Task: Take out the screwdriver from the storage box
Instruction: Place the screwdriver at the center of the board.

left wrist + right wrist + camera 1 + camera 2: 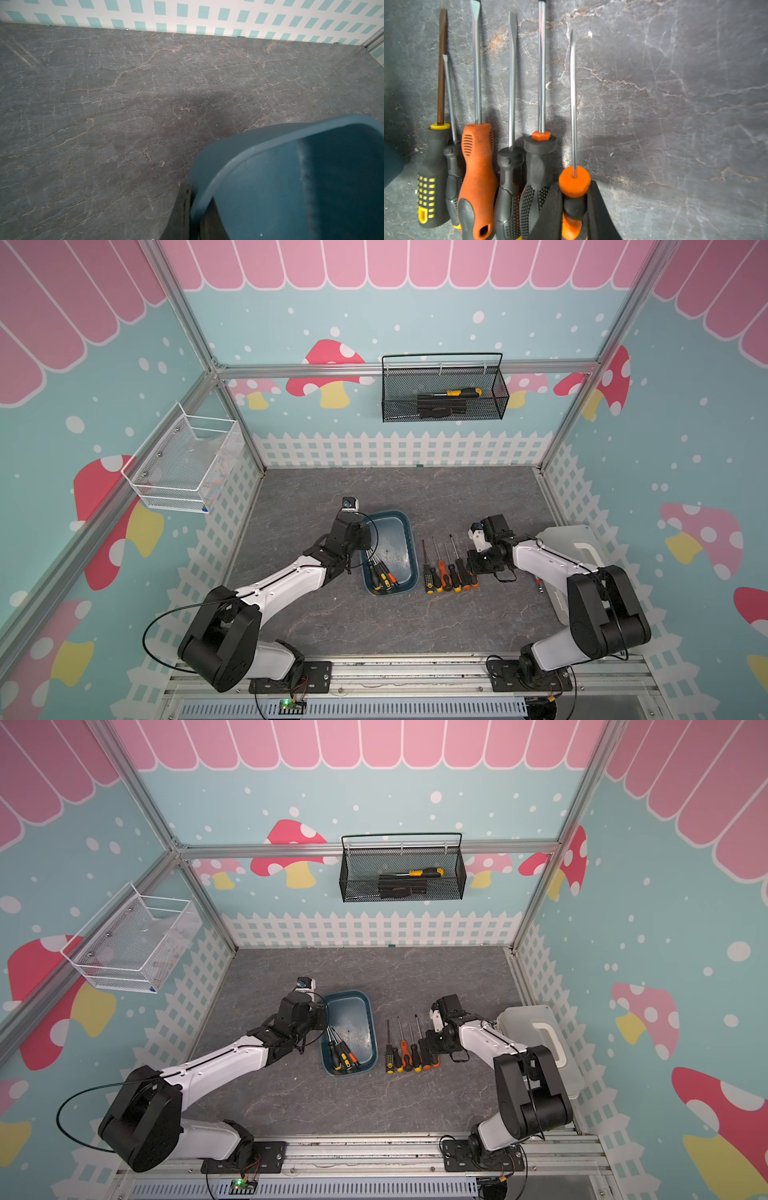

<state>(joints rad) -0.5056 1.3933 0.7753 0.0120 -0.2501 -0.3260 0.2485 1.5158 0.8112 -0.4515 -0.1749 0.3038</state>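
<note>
Screwdriver (574, 179) with an orange collar is clamped in the closed right gripper (574, 204), at the end of the row (446, 572) on the table (374, 626) beside the storage box (390, 513). The box rim is pinched by the closed left gripper (193, 212); more screwdrivers (382, 574) lie inside.

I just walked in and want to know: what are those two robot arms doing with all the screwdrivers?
They're emptying the storage box. The left pincer is shut on the box's rim, probably steadying it. The right pincer is shut on an orange-capped screwdriver at the end of the row of screwdrivers on the table beside the box. A few more screwdrivers lie in the box, so the job isn't finished.
</note>
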